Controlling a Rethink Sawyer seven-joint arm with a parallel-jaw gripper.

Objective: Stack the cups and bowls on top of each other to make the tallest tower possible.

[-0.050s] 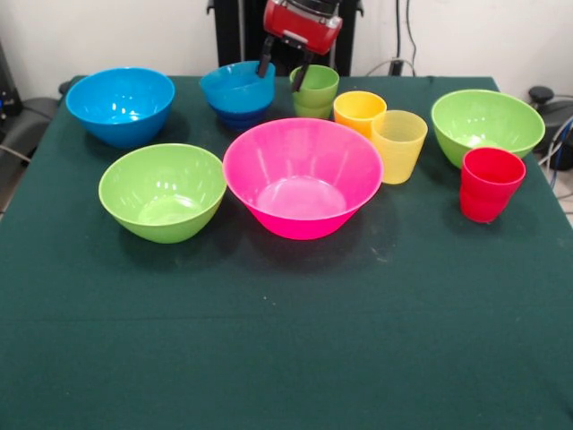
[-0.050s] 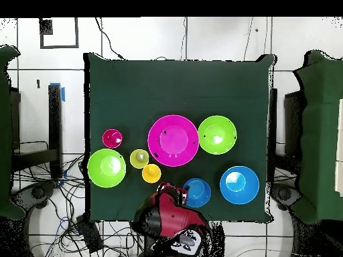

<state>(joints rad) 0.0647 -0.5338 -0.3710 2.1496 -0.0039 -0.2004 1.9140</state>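
Observation:
My gripper (image 1: 284,68) hangs open at the back of the table, its two dark fingers (image 1: 266,59) spread. One finger is at the right rim of the tower (image 1: 235,91), a light blue bowl nested on a darker blue one; the other is beside the green cup (image 1: 316,90). Nothing sits between the fingers. To the right stand the orange cup (image 1: 358,109), yellow cup (image 1: 398,145) and red cup (image 1: 489,184). The pink bowl (image 1: 303,176) is central, with lime bowls left (image 1: 163,192) and right (image 1: 486,122) and a blue bowl (image 1: 119,105) at the back left. In the overhead view the arm (image 2: 167,215) hides the green cup.
Everything stands on a dark green cloth (image 1: 286,349). The pink bowl (image 2: 173,140) nearly touches the lime bowl (image 2: 217,134). The small blue stack (image 2: 197,193) sits close to the table's edge beside the blue bowl (image 2: 239,185). Cables lie on the floor around the table.

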